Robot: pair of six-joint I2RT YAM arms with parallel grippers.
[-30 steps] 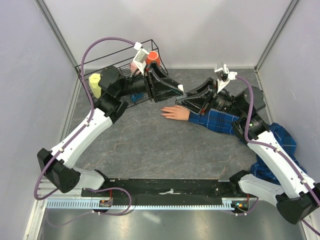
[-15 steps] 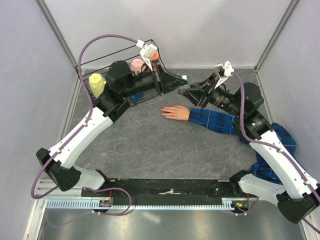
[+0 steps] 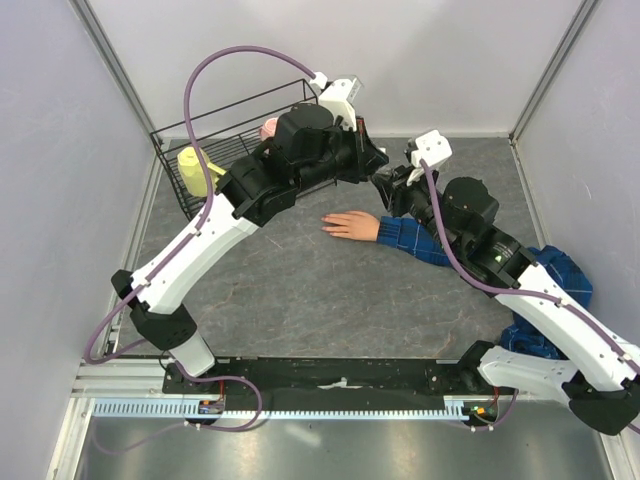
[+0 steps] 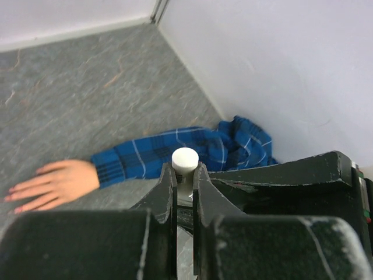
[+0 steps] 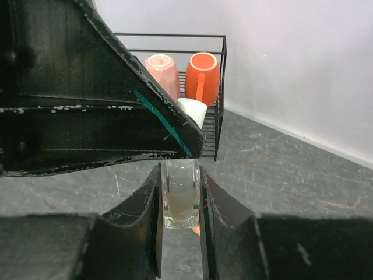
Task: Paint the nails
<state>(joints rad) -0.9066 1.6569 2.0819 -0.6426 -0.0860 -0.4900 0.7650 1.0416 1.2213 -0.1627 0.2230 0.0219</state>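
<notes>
One grey surface (image 3: pixel 300 290) carries a wire basket (image 3: pixel 225 107) at far left and a blue plaid sleeve (image 3: pixel 420 240) running in from the right to a peach fake hand (image 3: pixel 349 225) lying flat near the middle. Just beyond it, the right fingers (image 5: pixel 158 186) clamp a small clear bottle (image 5: pixel 181 201), and the left fingers (image 4: pixel 173 178) are pinched shut on a white cap (image 4: pixel 185 158) directly over that bottle. The nails (image 4: pixel 11 199) point left, untouched.
</notes>
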